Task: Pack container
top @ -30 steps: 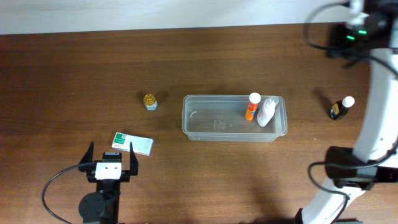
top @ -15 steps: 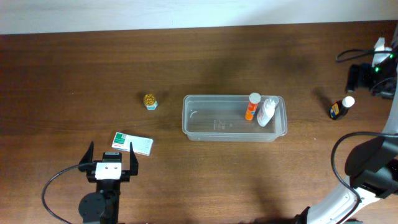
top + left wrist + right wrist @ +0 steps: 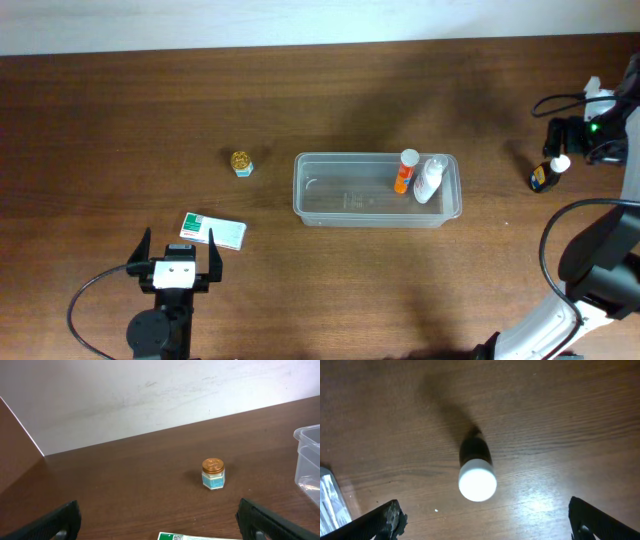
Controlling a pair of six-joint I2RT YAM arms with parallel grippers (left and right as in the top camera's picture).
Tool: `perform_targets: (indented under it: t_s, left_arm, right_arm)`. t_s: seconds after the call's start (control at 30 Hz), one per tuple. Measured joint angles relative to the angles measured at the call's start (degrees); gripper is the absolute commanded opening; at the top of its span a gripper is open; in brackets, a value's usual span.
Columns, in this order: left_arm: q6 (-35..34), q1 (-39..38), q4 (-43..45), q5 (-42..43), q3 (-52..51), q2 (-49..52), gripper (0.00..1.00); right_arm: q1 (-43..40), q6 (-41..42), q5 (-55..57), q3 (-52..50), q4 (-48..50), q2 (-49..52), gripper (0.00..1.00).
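The clear container [image 3: 335,192] sits mid-table and holds an orange bottle with a white cap [image 3: 404,172] and a white bottle [image 3: 430,180] at its right end. A dark bottle with a white cap [image 3: 548,172] stands on the table to its right. It also shows from above in the right wrist view [image 3: 477,480]. My right gripper [image 3: 578,138] hovers above it, open and empty, and its fingers [image 3: 490,525] straddle the spot just short of the cap. My left gripper [image 3: 178,258] rests open and empty at the front left.
A small jar with a gold lid [image 3: 240,162] stands left of the container; the left wrist view shows it too [image 3: 213,473]. A green-and-white box [image 3: 213,230] lies just ahead of the left gripper. The container's corner [image 3: 310,460] shows at the right of the left wrist view.
My right arm has swung from the far right corner toward the front and now sits over the dark bottle. The left arm and all objects have not moved.
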Motion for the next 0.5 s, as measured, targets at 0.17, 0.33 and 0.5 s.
perform_targets:
  t_s: [0.17,0.33,0.5]
  left_arm:
    - [0.00,0.00,-0.02,0.00,0.00,0.00,1.00]
    - [0.00,0.00,0.00,0.00,0.00,0.00,1.00]
    - [0.00,0.00,-0.02,0.02,0.00,0.00,1.00]
  right_arm:
    - [0.00,-1.16,-0.96,-0.33,1.11,3.45,0.98]
    - [0.00,-1.46,-1.27,-0.35,1.57,7.45,0.90]
    - [0.00,-1.66,-1.42,-0.37,1.57,10.51,0.83]
